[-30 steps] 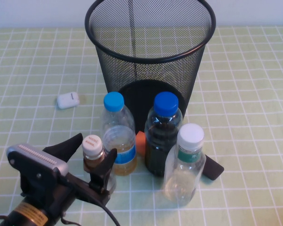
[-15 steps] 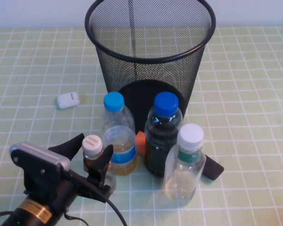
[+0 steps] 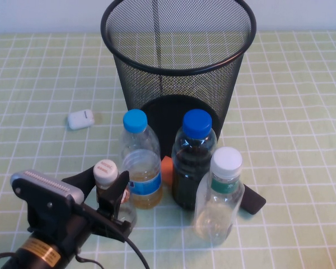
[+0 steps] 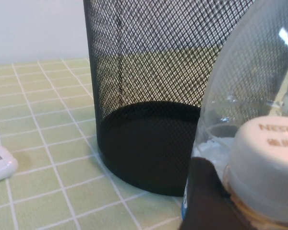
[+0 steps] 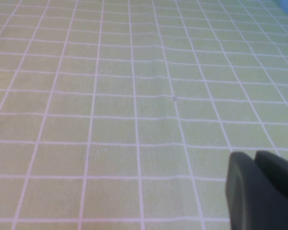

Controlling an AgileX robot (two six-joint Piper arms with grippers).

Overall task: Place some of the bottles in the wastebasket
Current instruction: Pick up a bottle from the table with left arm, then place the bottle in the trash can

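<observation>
Standing at the far middle of the green-checked bench, the black wire-mesh wastebasket is seen upright, its solid rim uppermost and its dark base visible through the mesh. Four bottles are grouped just in front of it. The short white-capped bottle with the brown-red label is flanked on both sides by the dark fingers of the left gripper, which is positioned at the near left of the bench; the fingers are seen closed in against the bottle's neck and shoulder, so the bottle is taken to be grasped. In the left wrist view the white cap is seen close to the camera, with one dark finger pressed beside it and the mesh bin behind. A blue-capped bottle with pale liquid is placed just beside the short one, a blue-capped bottle with dark liquid next to it, and the taller green-labelled bottle nearest the right. A small white object lies well apart on the left. The right gripper is shown only as a dark edge over bare bench; it is closed and empty.
</observation>
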